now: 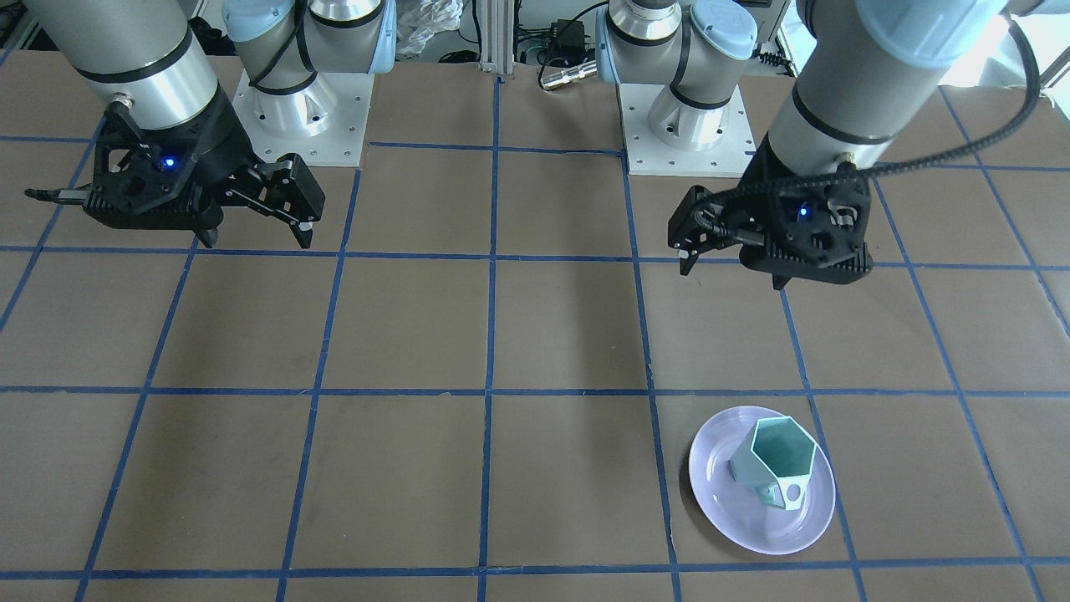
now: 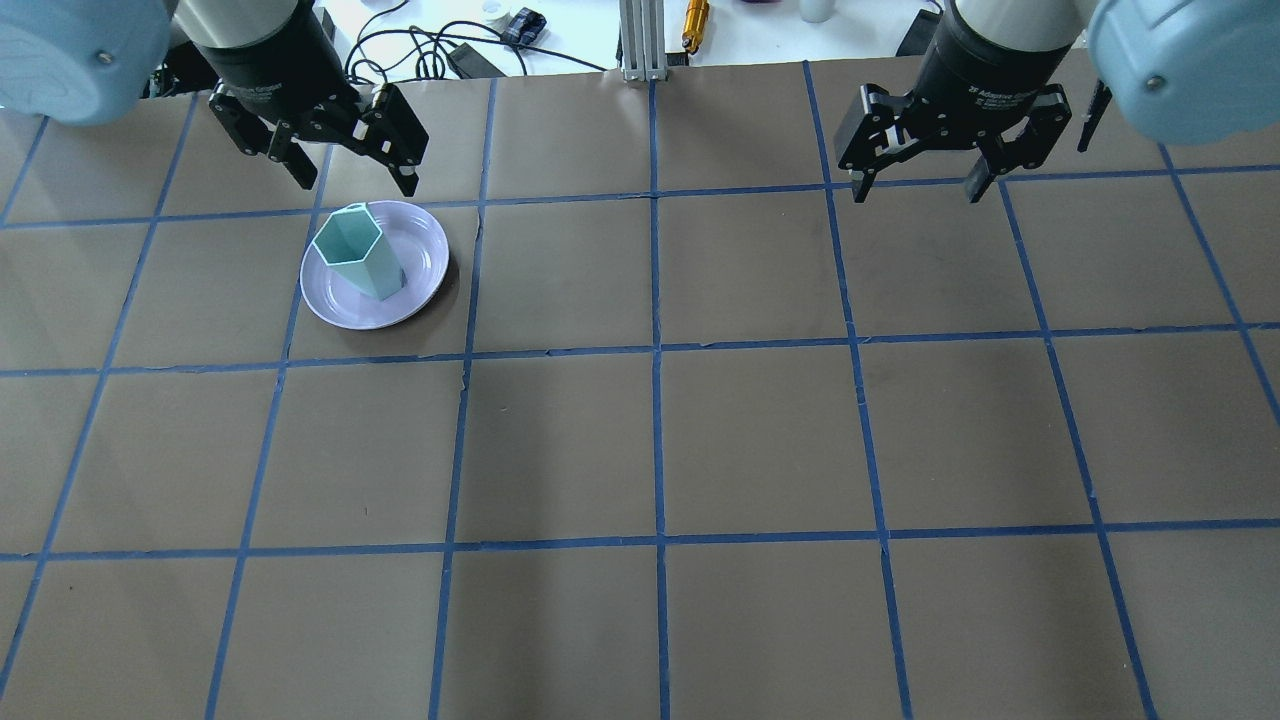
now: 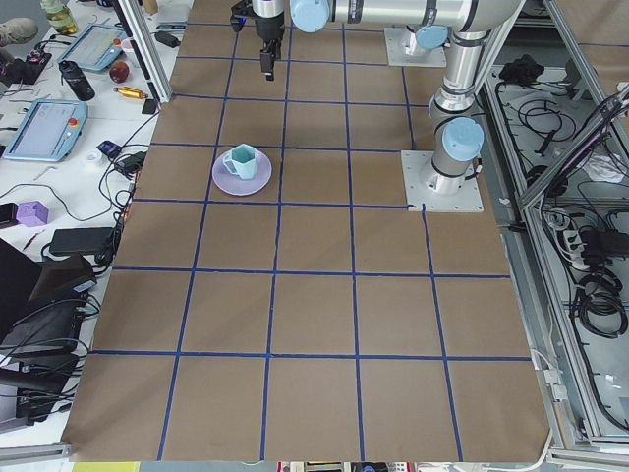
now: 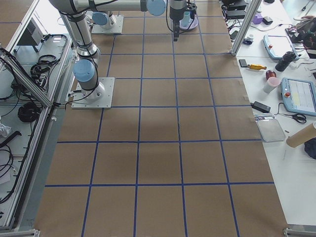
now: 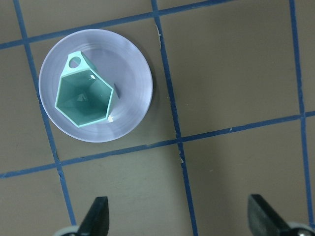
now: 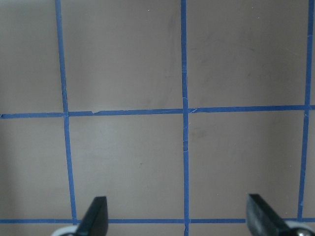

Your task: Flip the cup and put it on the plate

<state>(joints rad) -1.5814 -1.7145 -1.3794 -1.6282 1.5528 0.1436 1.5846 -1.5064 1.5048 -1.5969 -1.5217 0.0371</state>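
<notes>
The pale mint-green faceted cup (image 1: pixel 773 464) stands upright, mouth up, on the round lavender plate (image 1: pixel 736 510). It also shows in the overhead view (image 2: pixel 358 250) on the plate (image 2: pixel 425 270), and in the left wrist view (image 5: pixel 83 96) on the plate (image 5: pixel 133 73), its teal inside showing. My left gripper (image 2: pixel 356 182) is open and empty, raised above the table, apart from the plate; it also shows in the front view (image 1: pixel 734 274) and its own view (image 5: pixel 179 219). My right gripper (image 2: pixel 915 195) is open and empty, high over bare table (image 6: pixel 179 219).
The brown table has a blue tape grid (image 2: pixel 655 350). Both arm bases (image 1: pixel 297 109) stand at the robot's edge. Cables, a tablet (image 3: pixel 44 128) and tools lie on the white bench past the far edge.
</notes>
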